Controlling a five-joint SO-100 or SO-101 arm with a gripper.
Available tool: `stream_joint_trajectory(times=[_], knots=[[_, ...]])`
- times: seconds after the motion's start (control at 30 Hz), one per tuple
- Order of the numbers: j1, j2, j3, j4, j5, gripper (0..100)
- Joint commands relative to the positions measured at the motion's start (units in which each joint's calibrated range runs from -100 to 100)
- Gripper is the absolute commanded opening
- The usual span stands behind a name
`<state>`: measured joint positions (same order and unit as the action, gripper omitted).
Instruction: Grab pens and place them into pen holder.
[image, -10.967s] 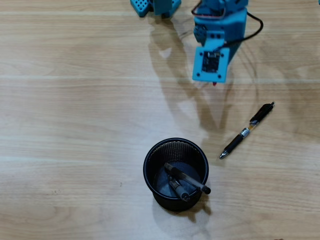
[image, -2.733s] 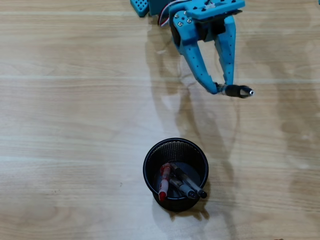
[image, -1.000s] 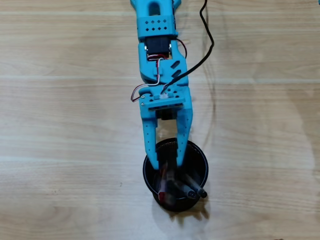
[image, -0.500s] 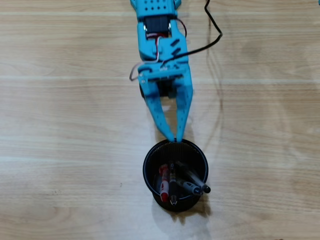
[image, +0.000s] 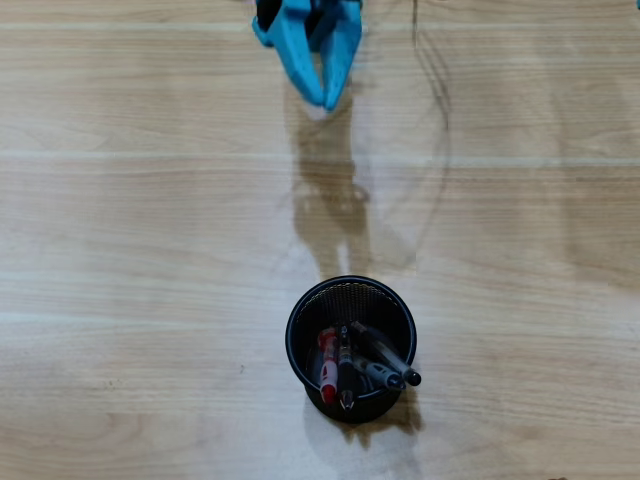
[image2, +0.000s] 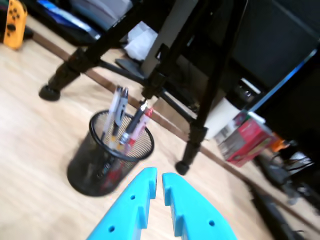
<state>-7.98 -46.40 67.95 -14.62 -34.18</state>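
Standing upright on the wooden table (image: 150, 250) in the overhead view, black wire-mesh pen holder (image: 300, 345) carrying all four pens (image: 350, 365), red-and-white one (image: 326, 368) at the left, tips leaning toward the lower right rim. Hanging well apart from it at the top edge, blue gripper (image: 329, 100) pointing down with fingers (image: 298, 55) nearly together, gripping nothing. Showing in the wrist view too, gripper (image2: 157, 179) with only a thin slit between its tips, pen holder (image2: 95, 165) just beyond, black tripod legs (image2: 200, 115) behind.
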Motion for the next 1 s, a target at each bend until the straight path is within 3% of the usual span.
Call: stream_joint_trajectory(times=[0.0, 0.13, 0.37, 0.53, 0.57, 0.67, 0.97], knots=[[1.49, -13.79, 10.50, -0.92, 6.88, 2], [2.95, -24.12, 20.15, -0.83, 14.90, 2], [4.67, -34.71, 31.96, 1.32, 21.41, 2], [4.85, -42.68, 31.69, 19.23, 25.83, 2], [5.67, -47.47, 31.69, 29.38, 27.15, 2], [6.12, -52.93, 30.87, 44.54, 29.13, 2], [6.94, -52.26, 31.60, 60.21, 31.77, 2]])
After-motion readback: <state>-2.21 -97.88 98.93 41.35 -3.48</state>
